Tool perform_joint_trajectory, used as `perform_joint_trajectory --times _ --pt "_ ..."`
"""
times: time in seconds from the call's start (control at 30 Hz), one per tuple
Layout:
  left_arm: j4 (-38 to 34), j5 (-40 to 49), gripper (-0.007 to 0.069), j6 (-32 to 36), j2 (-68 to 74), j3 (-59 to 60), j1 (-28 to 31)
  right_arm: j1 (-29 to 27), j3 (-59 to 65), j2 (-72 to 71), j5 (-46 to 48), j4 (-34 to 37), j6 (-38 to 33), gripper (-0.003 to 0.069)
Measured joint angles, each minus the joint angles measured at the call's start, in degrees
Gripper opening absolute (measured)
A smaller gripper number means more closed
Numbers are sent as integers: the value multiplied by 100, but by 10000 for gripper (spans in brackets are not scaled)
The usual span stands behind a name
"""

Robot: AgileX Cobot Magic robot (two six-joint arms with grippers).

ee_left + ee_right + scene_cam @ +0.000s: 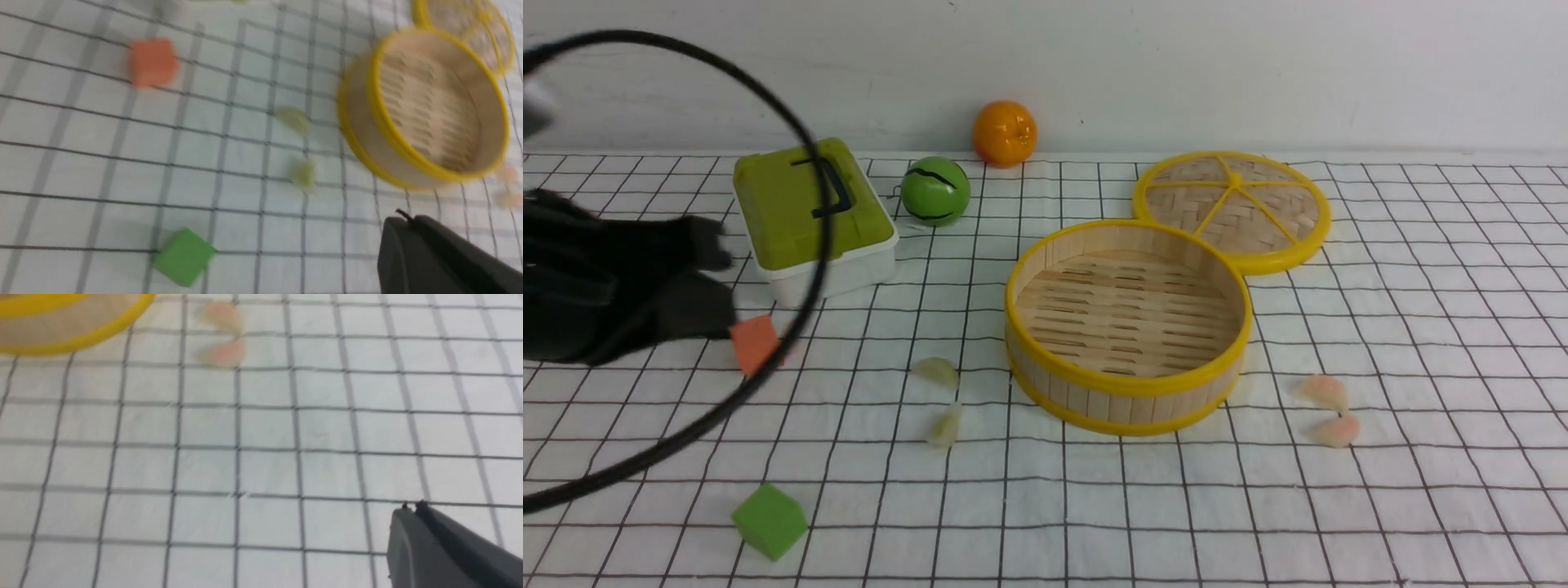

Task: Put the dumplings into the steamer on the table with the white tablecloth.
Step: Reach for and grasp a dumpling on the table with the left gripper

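Your two yellow-green dumplings (pixel 935 371) lie on the tablecloth (pixel 1421 327) just left of the steamer (pixel 1123 385), one nearer you than the other. The two pink dumplings (pixel 1325 390) lie close together off its right side, also on the cloth. The steamer stands upright, and its lid (pixel 1233 208) lies flat behind it to the right, seeming to touch its rim.

Your left claw (pixel 717 282) hovers at the far left, blurred. Its jaws are shut with nothing between them, and the lower finger (pixel 698 314) is just beside the orange cube (pixel 754 343). A green cube (pixel 769 520) lies nearer you.

Both fingers of your right claw (pixel 408 522) show, over bare cloth well apart from the pink dumplings. It is shut.
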Motion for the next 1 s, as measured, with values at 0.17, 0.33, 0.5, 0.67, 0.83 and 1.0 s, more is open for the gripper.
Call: perform_joint_trajectory --times 0.17,0.33,0.5,0.67,0.83,1.0 --pt "-285 291 -12 492 1643 -632 -653 576 -16 518 90 1051 -1505 -4" --pt "378 457 8 393 3021 -1518 -1107 732 16 770 -288 1165 -1795 -1" --pt "1117 559 127 349 3945 -2307 -1318 732 136 784 -475 1251 -1794 1" --pt "1769 573 306 -158 4905 -3040 -1352 732 167 784 -504 1523 -1794 6" --pt "1950 608 325 -458 5376 -3230 -1352 732 181 784 -729 1633 -1794 8" --pt "2028 741 221 -466 5468 -3245 -1352 732 181 784 -801 1635 -1794 12"
